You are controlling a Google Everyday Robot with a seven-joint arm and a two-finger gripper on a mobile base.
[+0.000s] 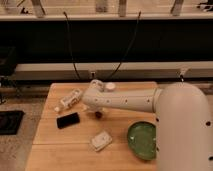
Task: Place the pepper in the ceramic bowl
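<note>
**Pepper not yet lifted, bowl without it**

The hand (96,108) hangs low over the surface (50,145), up and to the left of the ceramic bowl (129,139), released and gripping nothing. Just beneath it lies the pepper (99,115), a small dark red spot on the wood, well apart from the bowl. By the look of it, grasping, carrying and dropping all remain.
</note>
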